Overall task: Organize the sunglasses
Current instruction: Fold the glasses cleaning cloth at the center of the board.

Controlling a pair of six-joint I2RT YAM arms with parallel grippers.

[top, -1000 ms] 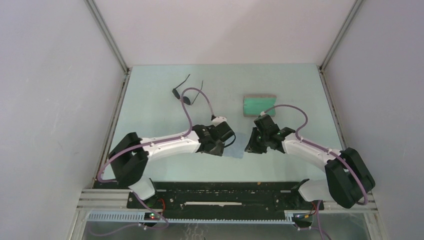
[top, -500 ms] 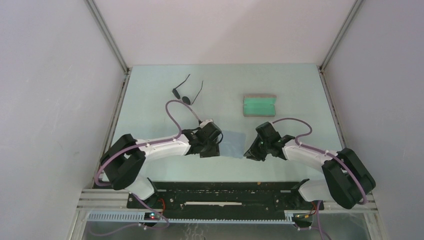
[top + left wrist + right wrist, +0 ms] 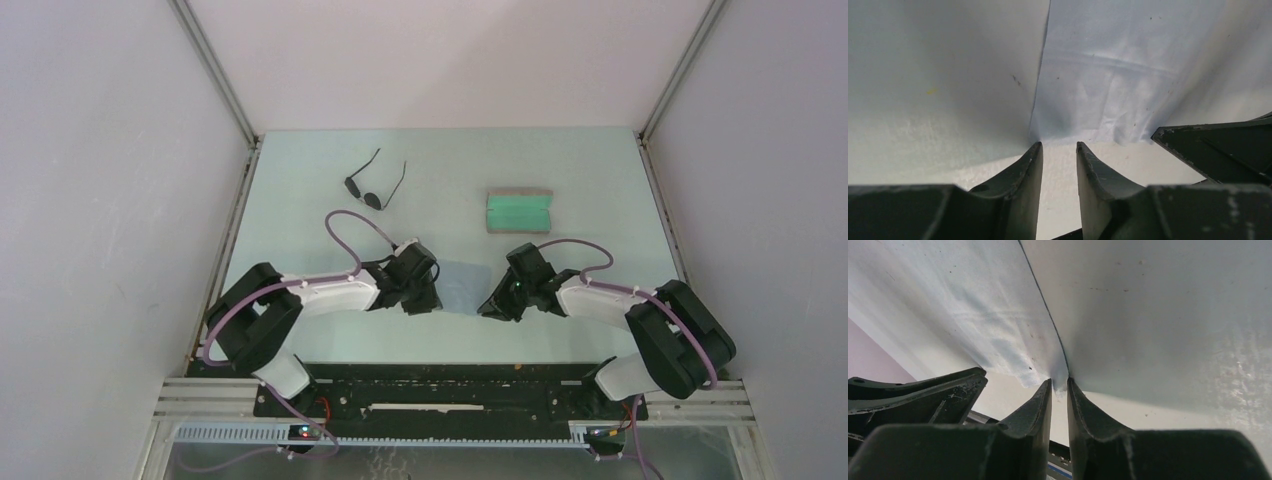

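Note:
The sunglasses (image 3: 372, 190), thin black wire with two dark oval lenses, lie unfolded at the far left of the table, apart from both arms. A light blue cloth (image 3: 462, 286) lies flat between the grippers. My left gripper (image 3: 432, 298) is low at the cloth's left edge. In the left wrist view its fingertips (image 3: 1059, 145) stand open with a gap, right at the cloth's (image 3: 1108, 85) near edge, nothing between them. My right gripper (image 3: 487, 305) is at the cloth's right side. In the right wrist view its jaws (image 3: 1059, 382) are slightly open at a corner of the cloth (image 3: 998, 335).
A grey oblong case (image 3: 519, 212) lies open with its green lining up, at the far right of centre, beyond my right gripper. Metal rails run along both sides of the table, and the black base rail (image 3: 450, 385) lies along the near edge.
Both arms came down toward the table, uncovering the cloth now spread between them. The left arm's cable moved off the sunglasses. The left jaws narrowed; the right jaws stayed slightly open.

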